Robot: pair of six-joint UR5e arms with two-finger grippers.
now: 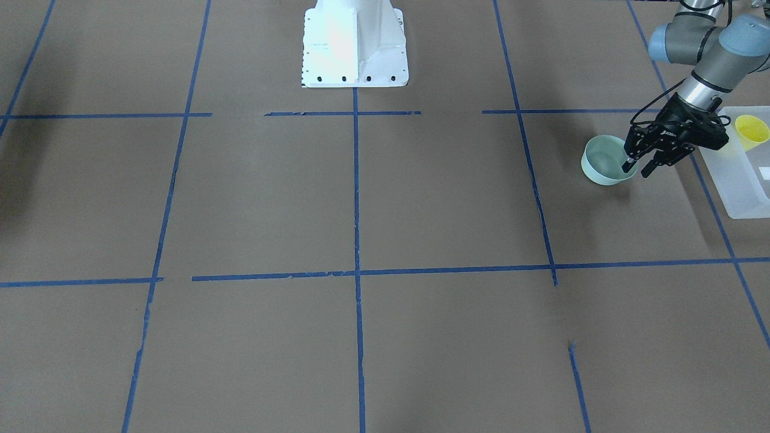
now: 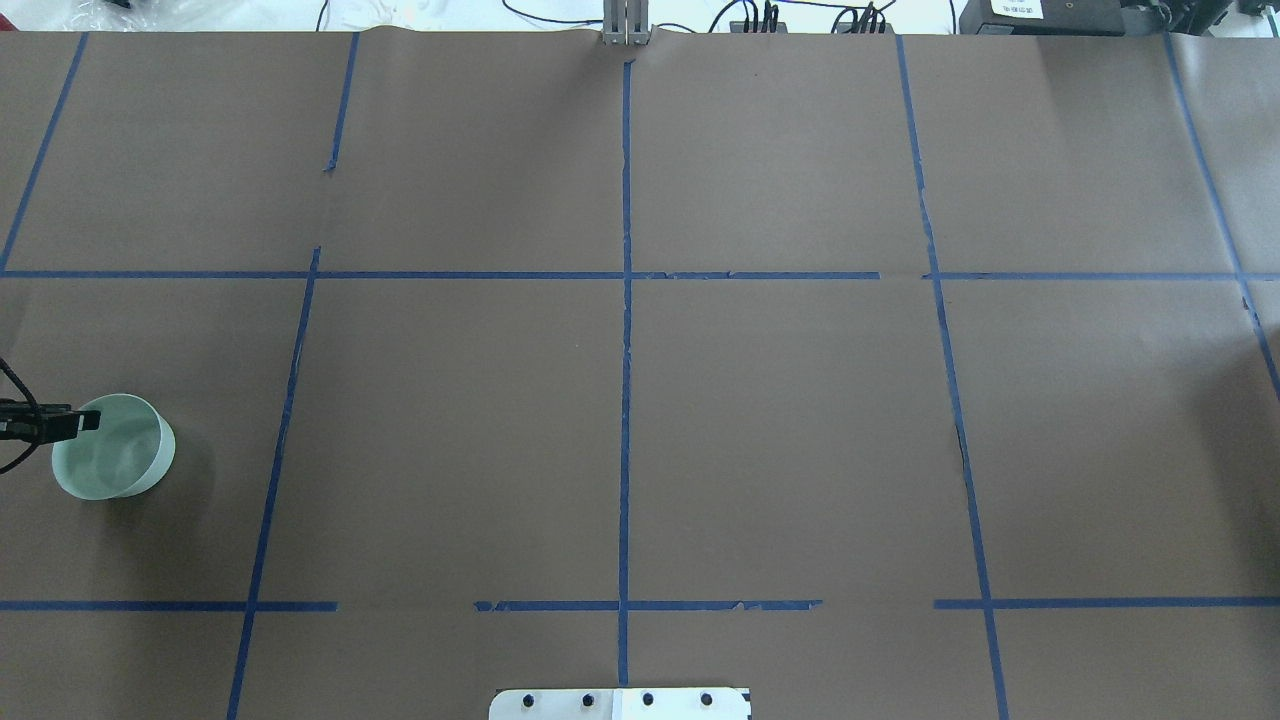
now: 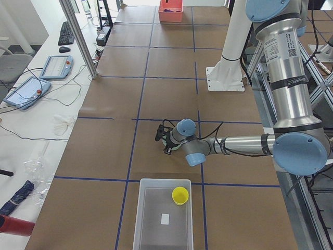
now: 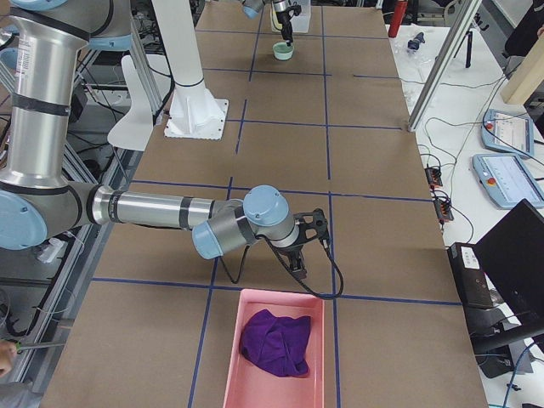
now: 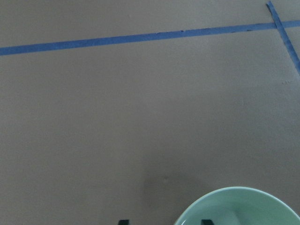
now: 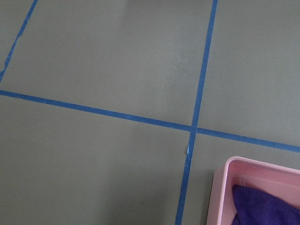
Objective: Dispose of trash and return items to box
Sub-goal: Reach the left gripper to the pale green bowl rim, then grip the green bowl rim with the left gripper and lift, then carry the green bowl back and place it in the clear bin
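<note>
Bowl: the pale green bowl (image 1: 604, 162) sits upright on the brown desk (image 1: 421, 198). It's out by the robot's left end, near the box but still outside it.

Left tool: the left tool (image 1: 637, 171) is right down at the bowl's rim, on the side facing the box. Its fingers (image 1: 651, 166) are spread apart, one dipping inside the bowl and the other outside the wall, so the rim runs between them. It's not clamped on anything as far as I can see, and I can't say whether either finger actually touches the rim.

Cup: the little yellow cup (image 1: 751, 129) is inside the box, in the corner on the robot's side.

Box: the frosted white box (image 1: 737, 192) is at the desk's left end, with a small white label on its floor.

Right tool: the right tool (image 4: 299, 262) hangs high over the desk, just beside the pink bin. Only the side camera catches it, and it's wide open.

Pink bin: the pink bin (image 4: 316, 357) is at the opposite end of the desk and has a purple cloth (image 4: 274, 342) bunched up in it.
</note>
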